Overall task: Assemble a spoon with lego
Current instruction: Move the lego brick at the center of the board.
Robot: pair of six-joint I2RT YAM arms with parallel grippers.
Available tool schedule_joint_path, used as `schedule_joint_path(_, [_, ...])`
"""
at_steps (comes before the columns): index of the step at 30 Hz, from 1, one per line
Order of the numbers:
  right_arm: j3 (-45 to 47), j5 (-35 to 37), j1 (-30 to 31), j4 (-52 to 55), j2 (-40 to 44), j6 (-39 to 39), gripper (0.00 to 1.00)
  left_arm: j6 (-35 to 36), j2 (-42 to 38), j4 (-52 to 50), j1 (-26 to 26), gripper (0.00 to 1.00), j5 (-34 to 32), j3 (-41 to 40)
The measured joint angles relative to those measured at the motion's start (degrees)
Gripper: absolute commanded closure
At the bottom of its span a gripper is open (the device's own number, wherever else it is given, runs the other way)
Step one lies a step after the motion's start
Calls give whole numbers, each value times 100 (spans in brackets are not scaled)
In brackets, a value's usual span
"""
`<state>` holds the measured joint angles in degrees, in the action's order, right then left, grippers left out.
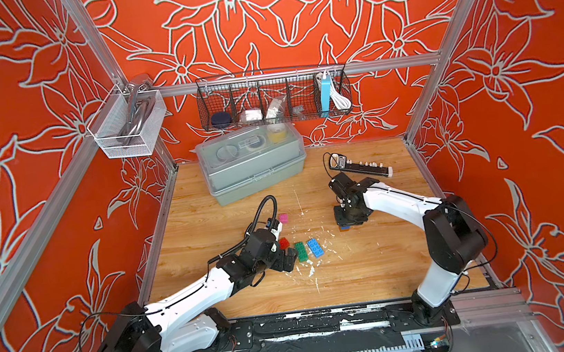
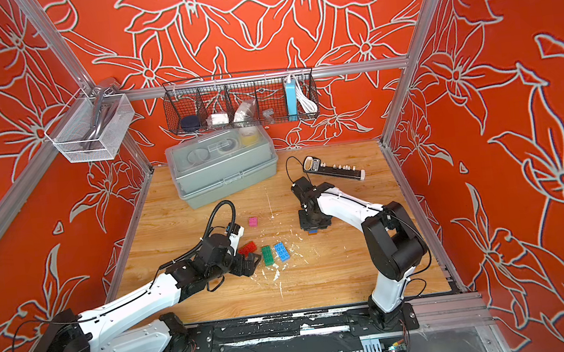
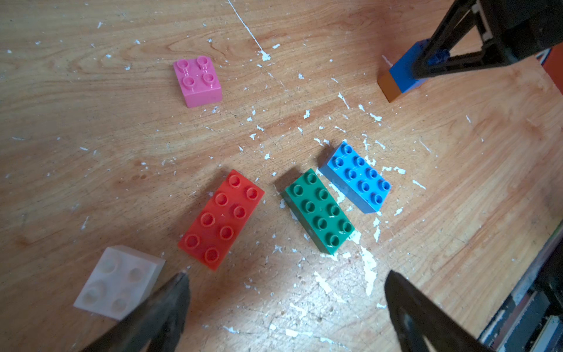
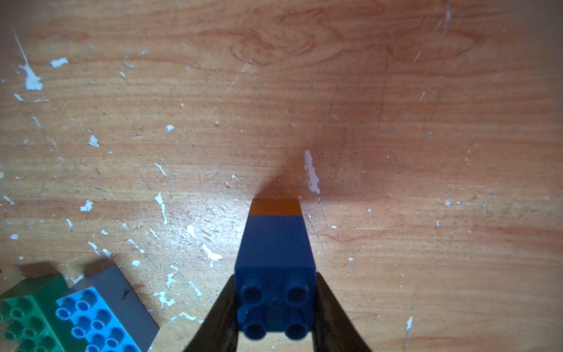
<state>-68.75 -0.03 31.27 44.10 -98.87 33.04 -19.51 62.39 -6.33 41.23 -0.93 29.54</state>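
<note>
Right gripper (image 4: 275, 304) clamped on blue-brown stem (image 4: 275, 240); left gripper (image 3: 288, 275) spread wide, empty.

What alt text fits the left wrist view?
Five loose bricks lie studs-up on a scuffed wooden table: pink square, white square, red oblong, green oblong, light blue oblong. The fingers of the left gripper stand wide open near them, and beyond, the right gripper clasps a blue-on-brown stack.
</note>
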Motion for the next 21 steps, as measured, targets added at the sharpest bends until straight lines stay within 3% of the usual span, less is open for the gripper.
schedule_joint_path(5, [-385, -9, 190, 13, -328, 111, 60, 2, 33, -2, -2, 2, 4, 0])
schedule_joint_path(15, [-879, -50, 442, 85, -673, 243, 44, 20, 31, -4, -2, 2, 2, 0])
schedule_joint_path(21, [-992, -116, 481, 96, -673, 275, 43, 20, 24, -4, -2, 2, 0, 0])
